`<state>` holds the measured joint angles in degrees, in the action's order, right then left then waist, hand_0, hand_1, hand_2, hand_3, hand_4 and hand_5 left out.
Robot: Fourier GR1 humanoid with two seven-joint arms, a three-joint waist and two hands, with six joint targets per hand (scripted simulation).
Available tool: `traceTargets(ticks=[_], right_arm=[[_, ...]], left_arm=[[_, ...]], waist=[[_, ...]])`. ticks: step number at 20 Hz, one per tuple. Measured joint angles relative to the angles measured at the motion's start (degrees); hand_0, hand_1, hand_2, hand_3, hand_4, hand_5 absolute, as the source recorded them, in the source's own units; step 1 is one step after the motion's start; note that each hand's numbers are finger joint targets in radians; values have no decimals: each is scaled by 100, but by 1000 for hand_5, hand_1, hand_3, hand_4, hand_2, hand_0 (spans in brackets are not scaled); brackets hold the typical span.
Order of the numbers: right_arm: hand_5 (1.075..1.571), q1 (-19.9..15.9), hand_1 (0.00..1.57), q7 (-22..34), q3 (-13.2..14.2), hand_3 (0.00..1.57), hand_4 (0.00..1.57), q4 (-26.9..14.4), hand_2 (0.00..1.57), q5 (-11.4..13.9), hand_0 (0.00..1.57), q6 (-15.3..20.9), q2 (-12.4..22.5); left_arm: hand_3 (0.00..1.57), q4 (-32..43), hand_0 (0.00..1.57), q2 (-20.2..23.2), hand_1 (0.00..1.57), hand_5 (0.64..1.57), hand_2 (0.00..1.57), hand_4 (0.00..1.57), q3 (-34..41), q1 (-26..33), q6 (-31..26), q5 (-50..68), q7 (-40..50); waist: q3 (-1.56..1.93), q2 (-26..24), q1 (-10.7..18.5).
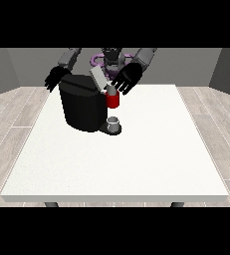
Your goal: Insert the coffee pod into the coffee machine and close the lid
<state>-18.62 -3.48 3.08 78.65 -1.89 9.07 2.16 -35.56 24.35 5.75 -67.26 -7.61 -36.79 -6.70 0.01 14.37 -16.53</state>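
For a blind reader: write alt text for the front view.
A black coffee machine stands on a white table, lid raised, a red part above a small cup. The hand at the view's right hovers beside the lid.

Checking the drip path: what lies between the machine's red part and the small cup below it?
Nothing: in the front view the gap between the red part of the coffee machine and the grey cup is bare.
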Motion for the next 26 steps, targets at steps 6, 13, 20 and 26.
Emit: traceTargets(ticks=[6, 13, 20, 26], right_arm=[[1571, 39, 0, -88, 10, 0, 445, -10, 0, 11, 0, 45, -27], [1571, -65, 0, -149, 126, 0, 366, -131, 0, -41, 0, 34, 45], [1571, 1, 0, -34, 24, 0, 438, -5, 0, -42, 0, -23, 31], [1571, 124, 0, -81, -14, 0, 415, 28, 0, -49, 0, -8, -6]], left_arm=[[1197, 39, 1236, 22, 1236, 1571, 1279, 487, 50, -5, 33, -32, -2], [1123, 32, 1211, -15, 1211, 1571, 1239, 460, 66, -45, -55, -44, 6], [980, 112, 1105, 74, 1105, 1571, 1151, 413, 69, -27, -90, -132, -11], [962, 108, 1050, 89, 1050, 1571, 1119, 364, 23, 94, -39, -231, -141]], waist=[[3, 61, 3], [7, 123, 73], [3, 81, -22], [5, 28, 23]])
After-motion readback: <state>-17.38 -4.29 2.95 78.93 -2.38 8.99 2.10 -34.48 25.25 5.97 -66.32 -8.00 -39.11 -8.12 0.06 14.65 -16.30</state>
